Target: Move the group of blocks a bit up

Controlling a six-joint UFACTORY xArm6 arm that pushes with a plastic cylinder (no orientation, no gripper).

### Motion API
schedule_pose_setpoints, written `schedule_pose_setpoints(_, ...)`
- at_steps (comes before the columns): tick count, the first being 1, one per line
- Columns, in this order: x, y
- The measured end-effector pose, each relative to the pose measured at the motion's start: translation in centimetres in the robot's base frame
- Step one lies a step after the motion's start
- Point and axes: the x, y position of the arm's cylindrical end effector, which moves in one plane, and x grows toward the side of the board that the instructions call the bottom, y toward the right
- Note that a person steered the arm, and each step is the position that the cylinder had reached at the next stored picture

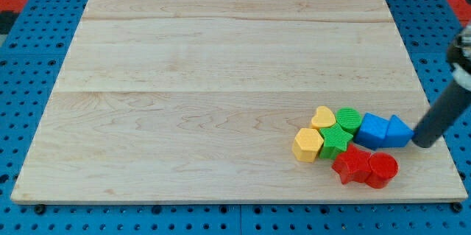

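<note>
Where my tip [425,144] rests (view's right), blue triangle [398,131] touches.

Readable text: we find none.
Labels, brands, numbers, signs: we see none on the blocks, counter [221,58] or rod.

My rod is coming in from the view's right edge, slanting down and toward the view's left. It is showing as a straight dark shaft, its upper part running out of frame. My tip [422,141] is sitting low at the view's right, down on the surface.
</note>
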Motion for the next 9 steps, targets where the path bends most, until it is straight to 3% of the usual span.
schedule_pose_setpoints(1, -0.2, -4.4)
schedule_pose_setpoints(2, -0.2, -5.1)
schedule_pose_setpoints(3, 0.6, 1.5)
schedule_pose_setpoints(4, 4.6, 3.7)
schedule_pose_setpoints(5, 8.1, 2.4)
schedule_pose_setpoints(7, 7.9, -8.3)
schedule_pose_setpoints(9, 6.3, -11.7)
